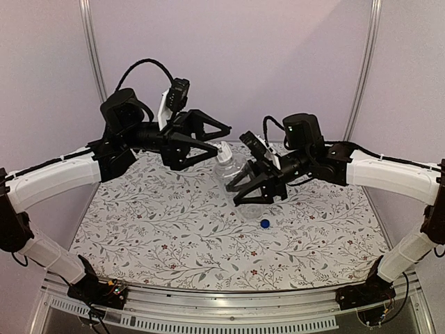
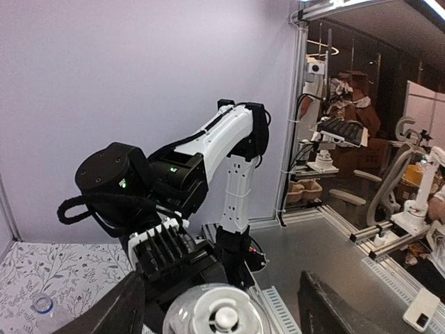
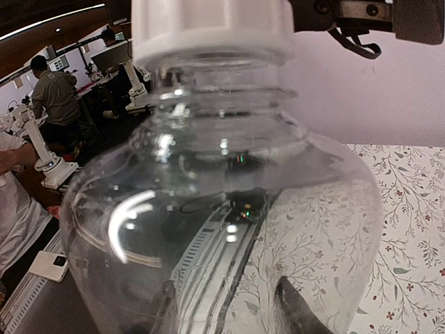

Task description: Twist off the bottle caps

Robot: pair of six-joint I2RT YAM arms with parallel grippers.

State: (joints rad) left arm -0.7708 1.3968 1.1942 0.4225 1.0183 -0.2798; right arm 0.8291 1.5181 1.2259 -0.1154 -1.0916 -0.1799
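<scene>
Our right hand (image 1: 250, 189) grips the plain bottle (image 1: 233, 174) aloft over the surface (image 1: 153, 223). Our left hand (image 1: 221, 140) stands open astride the white cap (image 1: 224, 150). We should centre on it, close squarely, then twist while the right holds firm.

White cap (image 2: 224, 316) on clear bottle (image 2: 174, 321), left claw (image 2: 224, 306) spread either side, right arm (image 2: 233, 156) behind

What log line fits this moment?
left gripper: open, flanking white cap | right gripper: shut on unlabelled clear bottle, raised | white cap: on bottle | blue cap: on another bottle on table
</scene>
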